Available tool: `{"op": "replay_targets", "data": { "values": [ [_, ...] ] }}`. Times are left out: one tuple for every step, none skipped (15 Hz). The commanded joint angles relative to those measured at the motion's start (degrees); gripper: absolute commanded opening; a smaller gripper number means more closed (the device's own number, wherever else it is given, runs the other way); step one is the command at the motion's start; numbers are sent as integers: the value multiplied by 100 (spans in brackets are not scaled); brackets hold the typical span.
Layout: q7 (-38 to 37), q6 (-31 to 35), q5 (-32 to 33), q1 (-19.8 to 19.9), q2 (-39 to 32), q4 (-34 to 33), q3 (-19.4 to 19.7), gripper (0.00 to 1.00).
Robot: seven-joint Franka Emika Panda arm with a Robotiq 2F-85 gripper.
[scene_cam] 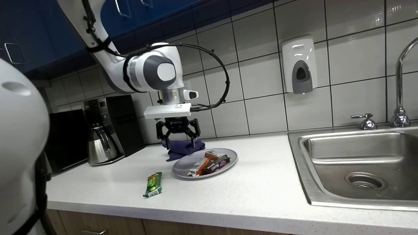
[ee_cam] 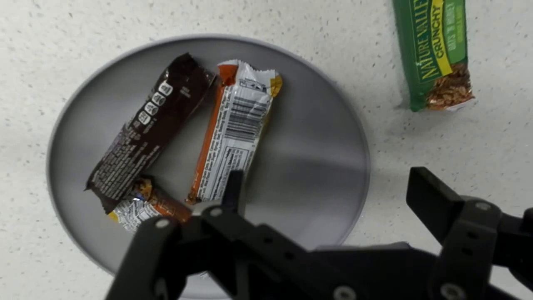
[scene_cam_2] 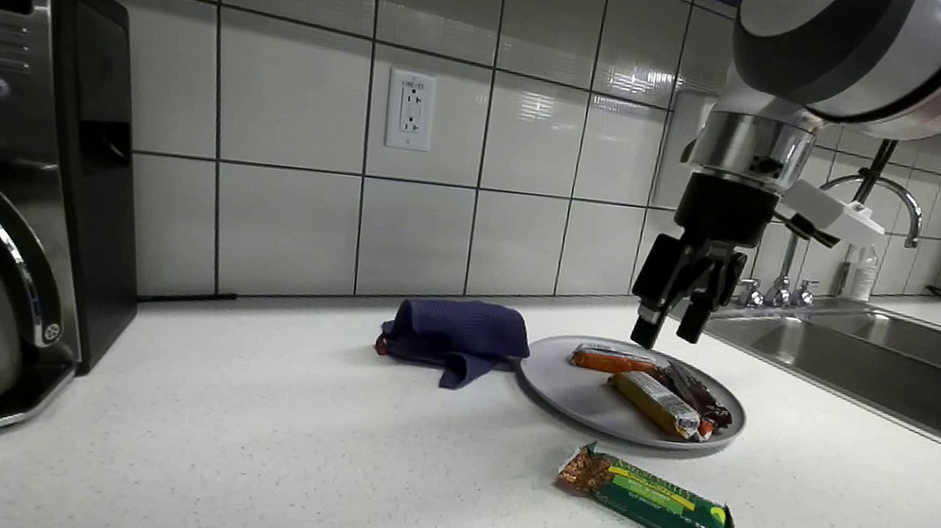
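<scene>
While the hand [ee_cam: 327, 179] hangs above the gray plate [ee_cam: 312, 121] with fingers spread and nothing between them, we find the barcoded snack bar [ee_cam: 237, 129] and the brown-wrapped bar [ee_cam: 150, 129] on that plate. In the wrist view, we locate the Nature Valley Crunchy bar [ee_cam: 437, 46] on the table [ee_cam: 366, 25] beyond the rim, toward the top right from the hand, its long axis roughly square to the fingertip line.

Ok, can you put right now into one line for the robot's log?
gripper: open, empty, raised near plate | on plate: three wrapped bars | green bar: on counter, off plate | purple cloth: beside plate
</scene>
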State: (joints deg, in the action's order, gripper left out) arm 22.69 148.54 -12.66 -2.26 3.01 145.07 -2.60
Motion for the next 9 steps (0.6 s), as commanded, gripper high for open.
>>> {"op": "replay_targets", "data": {
  "values": [
    [721, -338, -241, -152, 782, 574, 90, 100],
    [826, -401, -242, -209, 908, 674, 118, 100],
    [912, -481, -219, -270, 1030, 770, 149, 100],
    [947, -550, -151, -324, 1149, 863, 163, 100],
    [976, -639, -125, -384, 1252, 942, 184, 100],
    [996, -727, -97, -441, 1312, 1000, 207, 100],
    [755, -508, -46, -420, 908, 738, 217, 100],
    [770, -563, -44, -468, 995, 811, 228, 100],
    [772, -580, -42, -500, 1058, 862, 235, 100]
  ]
}}
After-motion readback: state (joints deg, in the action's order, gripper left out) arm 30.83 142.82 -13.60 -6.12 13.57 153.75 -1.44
